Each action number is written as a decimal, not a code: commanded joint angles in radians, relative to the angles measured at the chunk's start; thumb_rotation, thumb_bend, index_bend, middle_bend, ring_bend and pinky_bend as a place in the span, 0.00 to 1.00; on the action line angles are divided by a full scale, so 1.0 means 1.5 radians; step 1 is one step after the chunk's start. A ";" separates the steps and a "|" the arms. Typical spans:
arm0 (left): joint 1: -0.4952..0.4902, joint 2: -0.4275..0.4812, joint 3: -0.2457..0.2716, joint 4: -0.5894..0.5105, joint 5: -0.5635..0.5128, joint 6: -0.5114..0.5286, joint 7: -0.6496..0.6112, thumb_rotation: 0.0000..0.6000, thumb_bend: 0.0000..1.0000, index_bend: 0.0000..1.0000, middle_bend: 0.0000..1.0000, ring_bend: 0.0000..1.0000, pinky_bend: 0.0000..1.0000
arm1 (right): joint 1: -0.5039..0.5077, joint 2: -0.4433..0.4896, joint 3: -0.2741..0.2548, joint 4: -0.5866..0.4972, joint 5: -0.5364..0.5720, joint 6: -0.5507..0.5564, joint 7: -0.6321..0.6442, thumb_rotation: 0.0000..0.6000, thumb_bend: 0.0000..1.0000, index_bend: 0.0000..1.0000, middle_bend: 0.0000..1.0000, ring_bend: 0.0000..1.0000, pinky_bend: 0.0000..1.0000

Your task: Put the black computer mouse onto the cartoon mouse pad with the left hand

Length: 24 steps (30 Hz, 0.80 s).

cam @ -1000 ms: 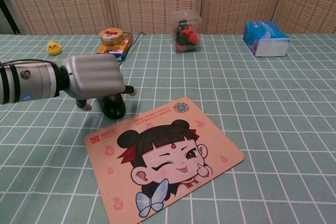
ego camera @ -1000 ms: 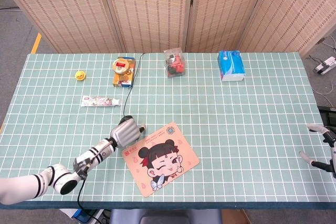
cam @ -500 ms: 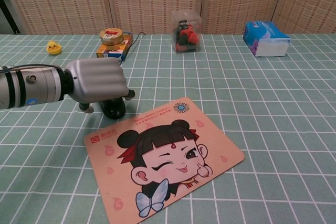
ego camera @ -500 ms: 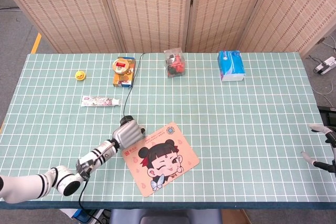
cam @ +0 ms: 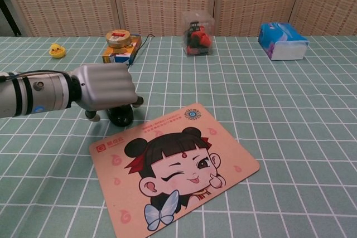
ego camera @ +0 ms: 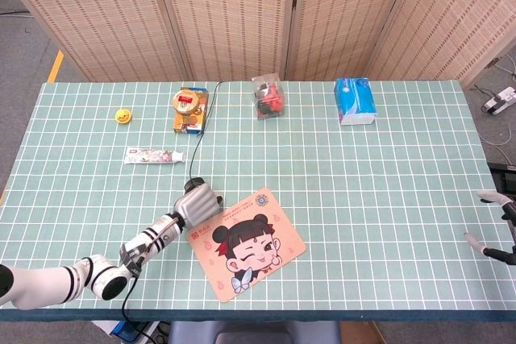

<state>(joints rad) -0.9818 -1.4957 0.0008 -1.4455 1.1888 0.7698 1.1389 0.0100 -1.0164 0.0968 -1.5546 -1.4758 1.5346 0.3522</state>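
The black computer mouse (cam: 120, 117) lies on the green grid table just off the upper left edge of the cartoon mouse pad (cam: 184, 188), and only its lower front shows beneath my left hand (cam: 103, 86). My left hand covers the mouse from above, with a thumb tip on its left and a fingertip on its right, not yet gripping it. In the head view the left hand (ego camera: 198, 205) hides nearly all of the mouse (ego camera: 193, 183), next to the pad (ego camera: 266, 251). My right hand (ego camera: 496, 241) hangs at the table's right edge, fingers apart and holding nothing.
The mouse cable (ego camera: 201, 130) runs back toward a tin on an orange box (ego camera: 189, 109). A toothpaste tube (ego camera: 153, 155) and yellow duck (ego camera: 122, 116) lie at the left. A clear box of toys (ego camera: 268, 96) and tissue pack (ego camera: 355, 101) stand at the back.
My left hand has barely moved over the mouse and has not closed around it. The mouse and pad have stayed in place; the right hand barely shifted.
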 commanded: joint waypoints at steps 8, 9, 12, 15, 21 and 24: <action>-0.004 -0.004 0.009 0.004 0.032 0.019 -0.040 1.00 0.17 0.47 0.91 1.00 1.00 | 0.001 -0.001 0.000 -0.002 0.001 -0.003 -0.004 1.00 0.02 0.28 0.35 0.26 0.41; -0.005 -0.005 0.010 0.005 0.034 0.020 -0.043 1.00 0.17 0.47 0.91 1.00 1.00 | 0.001 0.000 0.000 -0.002 0.001 -0.004 -0.004 1.00 0.02 0.28 0.35 0.26 0.41; -0.006 -0.007 0.012 0.009 0.038 0.022 -0.047 1.00 0.18 0.48 0.90 1.00 1.00 | 0.000 0.000 0.000 -0.002 0.002 -0.003 -0.003 1.00 0.02 0.28 0.35 0.26 0.41; -0.006 -0.009 0.013 0.012 0.038 0.023 -0.050 1.00 0.19 0.49 0.90 1.00 1.00 | 0.000 0.000 0.001 -0.001 0.002 -0.003 -0.001 1.00 0.02 0.28 0.35 0.26 0.41; -0.008 -0.011 0.016 0.014 0.040 0.023 -0.056 1.00 0.19 0.50 0.90 1.00 1.00 | 0.001 0.001 0.001 0.000 0.002 -0.005 0.001 1.00 0.02 0.28 0.35 0.26 0.41; -0.008 -0.012 0.017 0.015 0.043 0.025 -0.063 1.00 0.19 0.52 0.90 1.00 1.00 | 0.001 0.001 0.001 0.000 0.003 -0.005 0.002 1.00 0.02 0.28 0.35 0.26 0.41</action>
<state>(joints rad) -0.9943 -1.5133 0.0255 -1.4238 1.2526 0.8067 1.0455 0.0110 -1.0148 0.0983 -1.5538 -1.4715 1.5265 0.3558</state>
